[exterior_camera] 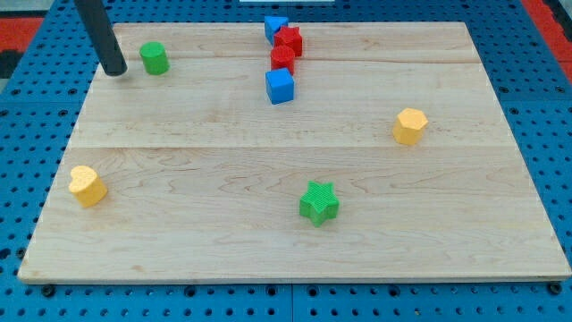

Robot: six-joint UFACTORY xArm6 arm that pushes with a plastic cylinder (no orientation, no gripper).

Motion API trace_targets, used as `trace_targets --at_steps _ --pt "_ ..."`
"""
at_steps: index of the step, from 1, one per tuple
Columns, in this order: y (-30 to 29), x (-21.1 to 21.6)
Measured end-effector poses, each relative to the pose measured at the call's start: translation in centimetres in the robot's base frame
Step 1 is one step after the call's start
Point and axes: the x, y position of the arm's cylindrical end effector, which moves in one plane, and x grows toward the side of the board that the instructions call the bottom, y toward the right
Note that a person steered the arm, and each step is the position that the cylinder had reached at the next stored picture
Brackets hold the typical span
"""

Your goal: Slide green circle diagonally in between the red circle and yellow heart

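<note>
The green circle (155,58) stands near the board's top left corner. My tip (115,70) rests just to its left, a small gap apart, slightly lower in the view. The red circle (283,60) sits at the top middle, between a red star (290,39) above it and a blue cube (280,87) below it. The yellow heart (87,185) lies at the left edge, well below the green circle.
A second blue block (274,27) sits at the top edge, touching the red star. A yellow hexagon (410,125) is at the right. A green star (319,202) is at the lower middle. The wooden board (223,250) lies on a blue pegboard.
</note>
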Motion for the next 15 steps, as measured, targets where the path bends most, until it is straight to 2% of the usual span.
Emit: trace_targets --at_steps 2,4,6,8,11,14,15 --pt "0.7 -5.9" --pt "2.5 -6.9" --pt "2.9 -5.1" --pt "7.5 -3.6" --pt "7.0 -2.5" --pt "6.9 3.9" --pt "6.9 7.3"
